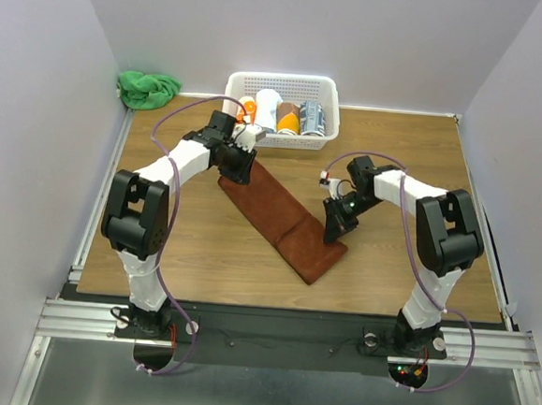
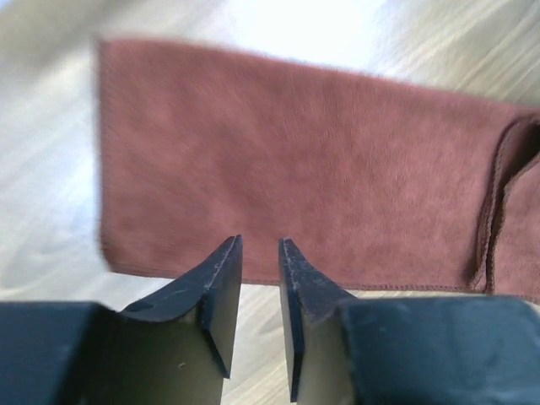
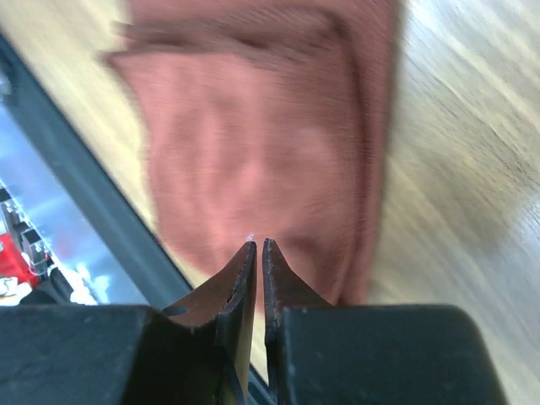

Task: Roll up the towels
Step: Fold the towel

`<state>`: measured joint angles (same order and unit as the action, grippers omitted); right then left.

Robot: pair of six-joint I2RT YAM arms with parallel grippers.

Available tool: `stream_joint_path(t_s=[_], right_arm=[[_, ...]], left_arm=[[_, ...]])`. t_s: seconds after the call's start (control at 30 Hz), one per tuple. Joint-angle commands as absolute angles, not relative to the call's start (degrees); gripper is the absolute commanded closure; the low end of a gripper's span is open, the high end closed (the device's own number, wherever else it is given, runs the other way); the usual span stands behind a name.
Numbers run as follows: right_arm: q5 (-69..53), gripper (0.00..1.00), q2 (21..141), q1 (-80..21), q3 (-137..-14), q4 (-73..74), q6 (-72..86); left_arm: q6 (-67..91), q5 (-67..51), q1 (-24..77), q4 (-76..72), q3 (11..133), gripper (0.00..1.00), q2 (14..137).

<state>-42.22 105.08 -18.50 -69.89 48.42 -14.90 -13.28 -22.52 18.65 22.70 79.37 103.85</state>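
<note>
The edge of the reddish-brown towel point(image 1: 284, 218) may be missed, since the left gripper point(image 2: 260, 245) is parted narrowly and the right gripper point(image 3: 257, 243) is nearly closed, both empty.

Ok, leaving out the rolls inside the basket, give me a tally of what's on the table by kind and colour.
Reddish-brown towel, laid out flat: 1
Green towel, bunched in the far left corner: 1
White basket: 1
Total: 3
</note>
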Motion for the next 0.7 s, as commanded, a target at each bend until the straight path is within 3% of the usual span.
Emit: stream_joint_path(t_s=[0.0,0.2,0.4,0.67], right_arm=[[-39.46,0.88,107.93,-18.9,-67.77,46.06,-15.91],[-44.72,0.88,108.37,-19.07,-61.88,43.68,-13.8],[-51.85,0.79,108.46,-20.65,-58.28,40.96,-9.5],[-55.64,0.73,105.91,-24.34,-51.42,23.95,6.12]], left_arm=[[-9.93,-24.52,18.98,21.89,77.25,0.67,106.17],[-10.02,-24.52,20.21,19.95,80.5,0.71,111.61],[-10.63,-24.79,23.02,21.09,87.18,0.71,120.05],[-11.6,-25.57,26.54,23.46,100.01,0.71,128.13]])
